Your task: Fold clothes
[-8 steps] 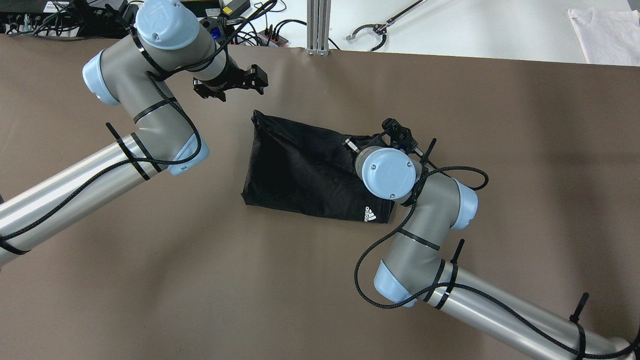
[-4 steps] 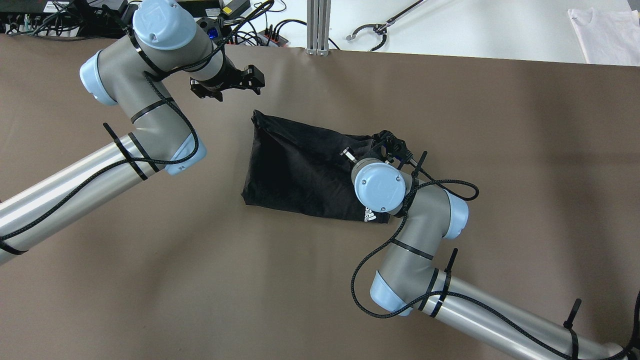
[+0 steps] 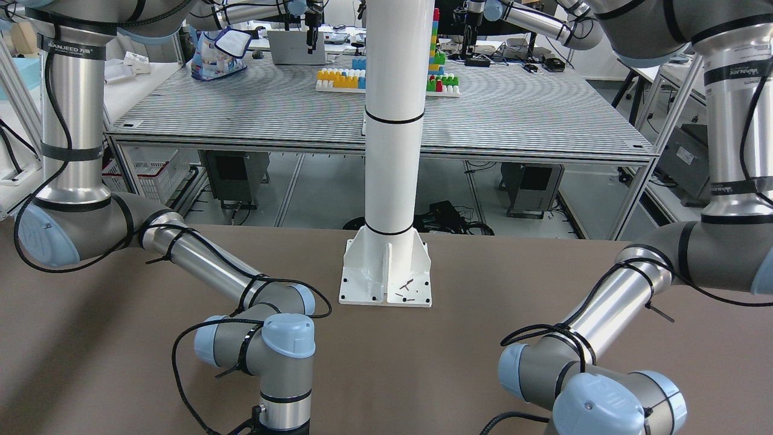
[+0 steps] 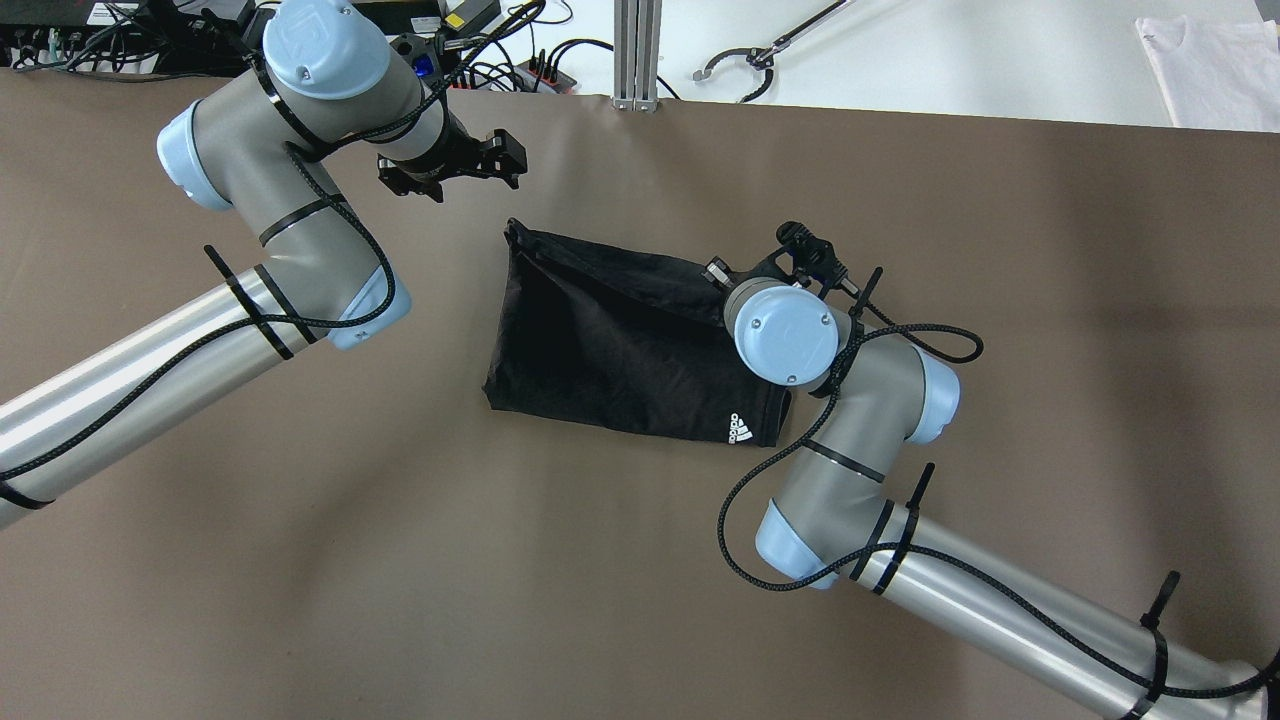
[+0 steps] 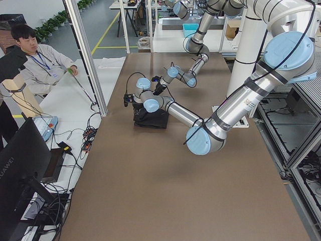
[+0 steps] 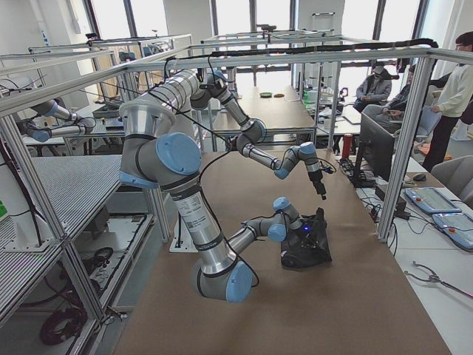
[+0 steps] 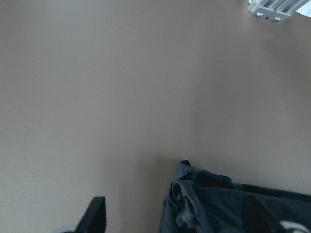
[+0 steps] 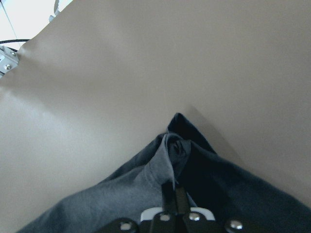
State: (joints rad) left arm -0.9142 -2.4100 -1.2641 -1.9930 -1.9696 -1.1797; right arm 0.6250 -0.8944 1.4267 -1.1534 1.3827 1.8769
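The clothes (image 4: 600,340) are one black garment lying in a folded, roughly rectangular heap mid-table, with a white logo (image 4: 740,428) at its near right corner. In the right wrist view my right gripper (image 8: 172,193) is shut, empty, above a bunched corner of the clothes (image 8: 141,189). From overhead the right wrist (image 4: 785,332) covers that gripper over the garment's right end. My left gripper (image 4: 452,168) hovers open beyond the garment's far left corner, apart from it. One of its fingers (image 7: 95,214) shows beside the cloth's corner (image 7: 194,194).
An aluminium post (image 4: 637,50) stands at the table's far edge, with cables (image 4: 500,55) to its left. A grabber tool (image 4: 745,65) and a white cloth (image 4: 1215,65) lie on the white surface beyond. The white pole's base (image 3: 386,272) sits behind the arms. A person (image 5: 37,63) sits past the far edge.
The right wrist dipped toward the near side over the garment, then swung back away and to the right, holding nothing. The left gripper edged slightly left.
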